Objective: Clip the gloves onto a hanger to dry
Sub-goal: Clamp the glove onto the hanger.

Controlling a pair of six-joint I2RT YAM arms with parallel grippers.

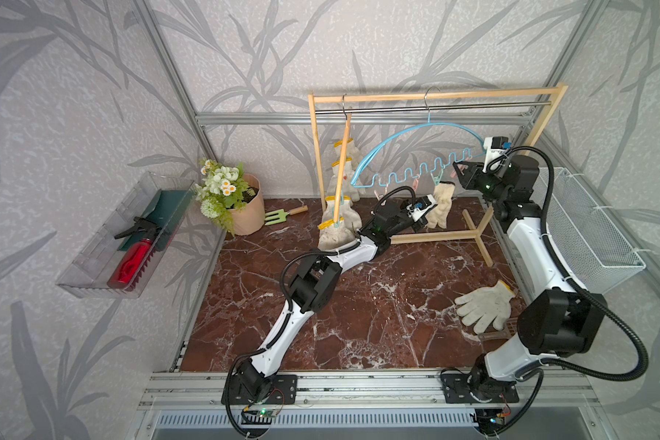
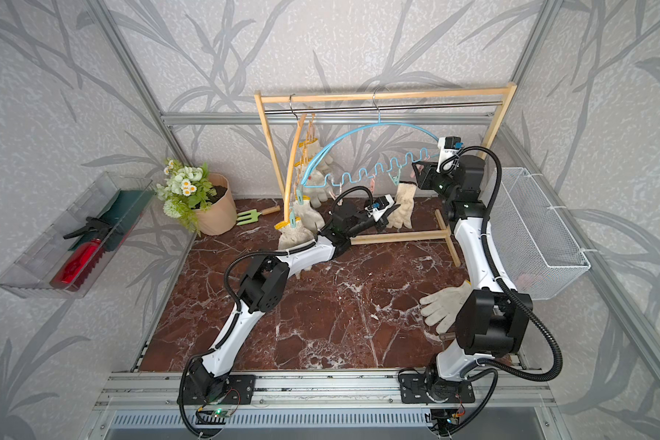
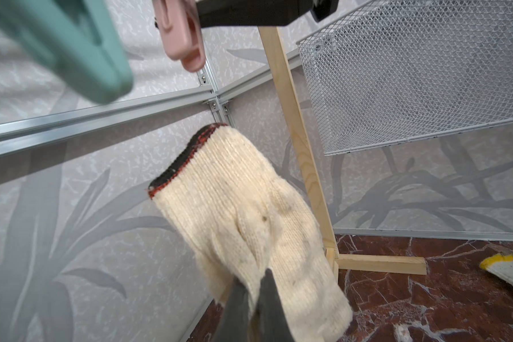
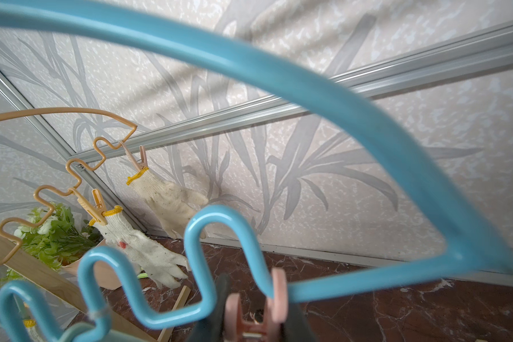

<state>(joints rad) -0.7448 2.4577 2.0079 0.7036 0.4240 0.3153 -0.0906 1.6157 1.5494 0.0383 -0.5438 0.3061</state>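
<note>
A red-brown marbled desk point(image 1: 359, 304) sits between walls papered with grey leaves. Nearest, on the right, a loose glove point(image 1: 482, 308) lies flat on it. It is off-white knit, slightly grubby, with a yellow cuff. In a top view the right arm point(image 2: 488, 324) covers part of it. Its long axis runs left to right, with the fingers to the left and the cuff to the far right.

Farther in, the left end effector point(image 3: 253, 291) is clenched on the finger end of the held glove point(image 3: 249, 213). This is the same cream knit with small dark specks, though its cuff edge looks dark and reddish in the left wrist view. It stands roughly upright, cuff up and fingers down. The cuff is just below a teal clip point(image 3: 80, 50) but apart from it. Beside that clip, the right end effector point(image 1: 458, 167) is grasping a pink clip point(image 3: 181, 35) on the wavy lower bar of the blue hanger point(image 4: 308, 86). That hanger hangs from the rod of a wooden rack point(image 1: 473, 93).

At the rack's left end an orange hanger point(image 1: 342, 171) carries four hung gloves point(image 4: 166, 201). Each is clipped by its yellow cuff with the fingers dangling down, and one shows a red stain. The left arm point(image 1: 343, 259) crosses in front of the lowest.

Far left stands a flower pot point(image 1: 246, 217) with a green hand fork point(image 1: 279, 217) beside it. A clear tray point(image 1: 92, 266) on the left wall holds a red spray bottle point(image 1: 130, 263). A white mesh basket point(image 1: 587, 236) hangs on the right wall.
</note>
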